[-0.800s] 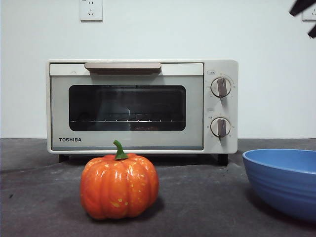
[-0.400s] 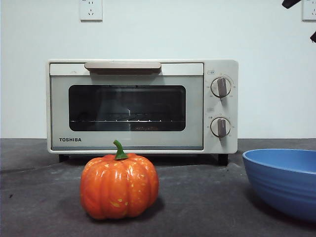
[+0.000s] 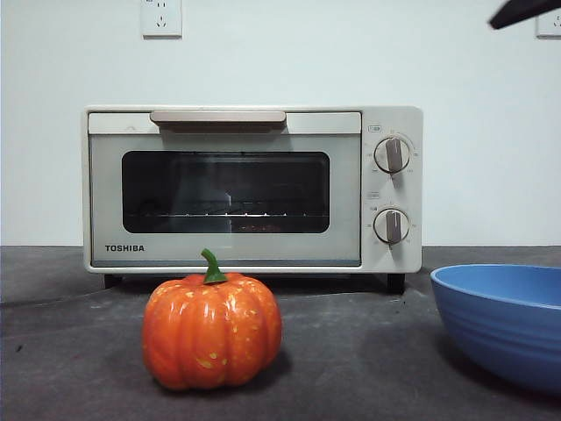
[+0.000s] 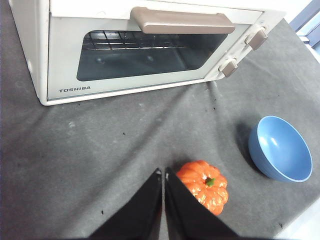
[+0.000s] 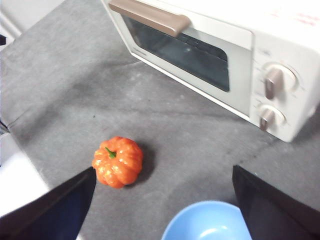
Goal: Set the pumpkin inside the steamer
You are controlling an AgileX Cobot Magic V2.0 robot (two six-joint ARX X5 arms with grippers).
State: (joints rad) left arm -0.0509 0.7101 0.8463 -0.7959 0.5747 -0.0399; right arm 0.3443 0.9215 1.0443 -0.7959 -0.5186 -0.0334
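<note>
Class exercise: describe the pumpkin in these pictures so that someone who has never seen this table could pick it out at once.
Start at the cream Toshiba oven standing at the back of the dark grey table, its door shut. In front of its glass door, on the cloth, sits the pumpkin, with a blue bowl off to one side. It alone is glossy orange, ribbed, flecked yellow, with a curved green stem.

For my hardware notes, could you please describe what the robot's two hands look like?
Both are plain matte black. The left hand has two flat jaws tapering to narrow tips. The right hand shows broad, blunt-cornered black jaws. No cables, markings or sleeves are visible.
</note>
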